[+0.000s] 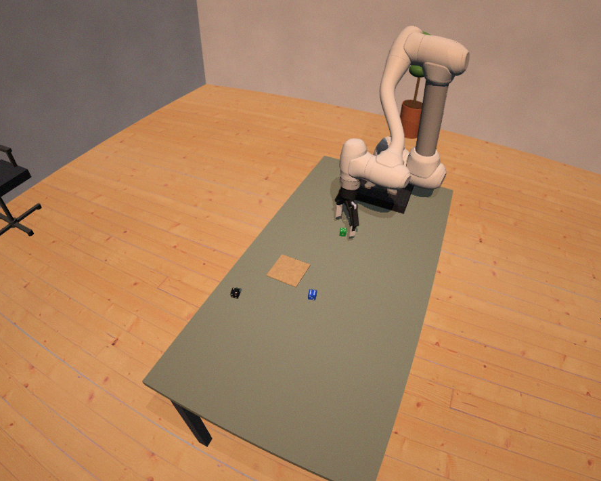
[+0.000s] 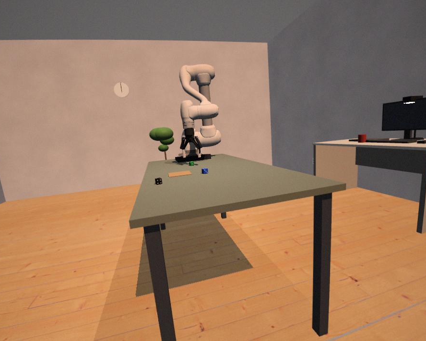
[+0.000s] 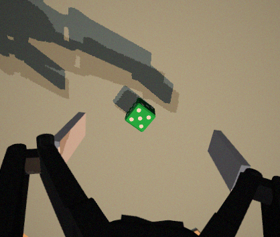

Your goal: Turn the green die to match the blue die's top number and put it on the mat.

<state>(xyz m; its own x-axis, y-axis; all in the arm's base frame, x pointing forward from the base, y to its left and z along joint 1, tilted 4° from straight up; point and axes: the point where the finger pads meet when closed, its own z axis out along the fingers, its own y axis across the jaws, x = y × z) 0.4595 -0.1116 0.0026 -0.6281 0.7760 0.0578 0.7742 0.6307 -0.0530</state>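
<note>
Hovering over the green die point(image 3: 140, 116), five pips up, fingers spread wide, gripping nothing.

Top view looks down from high; exterior sits low, far; wrist close; all 3 share the table point(image 1: 311, 362).

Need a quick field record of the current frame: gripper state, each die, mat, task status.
gripper: open, holding nothing, above the green die
green die: flat on the table, five pips up, off the mat
mat: bare, no die on it
blue die: on the table beside the mat, top number too small to read
black die: on the table, off the mat
status: green die not yet grasped or placed
</note>
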